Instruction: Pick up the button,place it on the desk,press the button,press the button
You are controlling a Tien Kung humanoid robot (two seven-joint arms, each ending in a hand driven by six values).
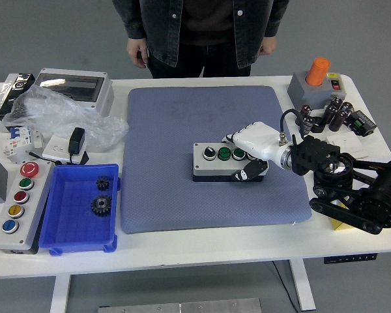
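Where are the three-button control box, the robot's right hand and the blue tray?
three-button control box [212, 163], head view, front face
right hand [257, 142], head view, white back
blue tray [68, 215], head view, bare floor

White table [202, 251] on grey floor [52, 39]
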